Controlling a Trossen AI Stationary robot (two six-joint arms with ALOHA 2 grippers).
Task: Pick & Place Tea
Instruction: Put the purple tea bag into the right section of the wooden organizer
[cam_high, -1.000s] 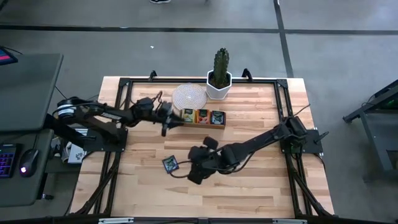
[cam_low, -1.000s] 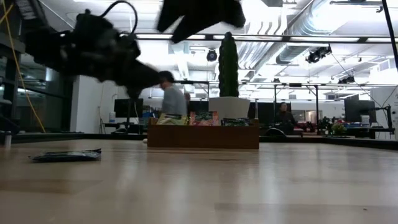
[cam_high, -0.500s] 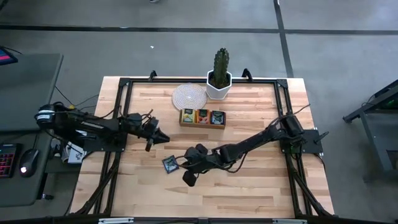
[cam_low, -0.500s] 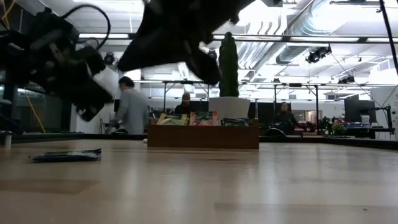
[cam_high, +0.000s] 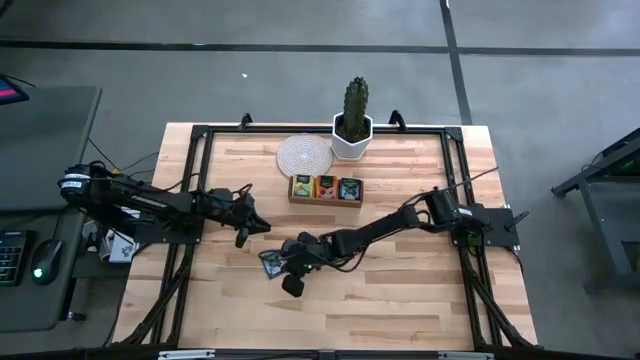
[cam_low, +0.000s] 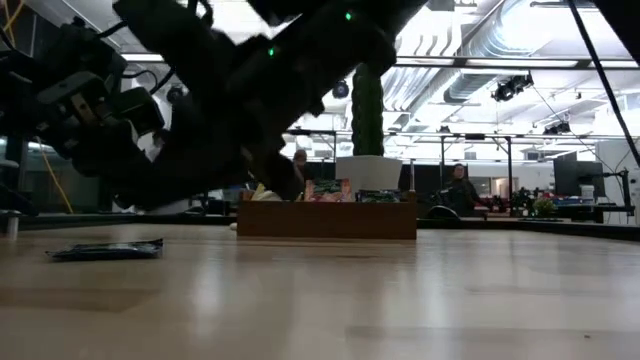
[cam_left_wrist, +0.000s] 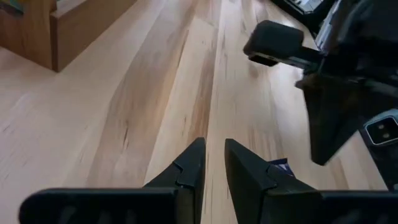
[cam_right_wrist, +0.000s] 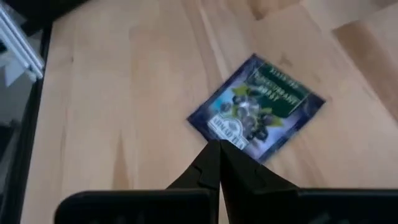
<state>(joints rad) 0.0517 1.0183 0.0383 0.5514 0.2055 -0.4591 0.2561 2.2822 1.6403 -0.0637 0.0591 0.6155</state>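
A dark blue tea packet (cam_right_wrist: 256, 107) lies flat on the wooden table left of centre, also visible as the packet (cam_high: 268, 262) in the high view and the packet (cam_low: 105, 250) in the low view. My right gripper (cam_right_wrist: 219, 148) is shut and slants down over the packet's near edge; the low view shows air above the packet. My left gripper (cam_left_wrist: 214, 149) hovers left of it, its fingers a narrow gap apart with nothing between them. More tea packets stand in the brown wooden tray (cam_high: 326, 200) farther back.
A cactus in a white pot (cam_high: 352, 125) and a round white mat (cam_high: 304, 154) stand at the far edge behind the tray. A black frame (cam_high: 190, 180) runs round the tabletop. Bare wood lies toward the near edge and the right.
My left gripper has drawn back from the tray toward the table's left and near side, sinking. My right gripper has moved left and down onto the spot above the dark blue packet, tipping further downward. The packet has stayed where it was.
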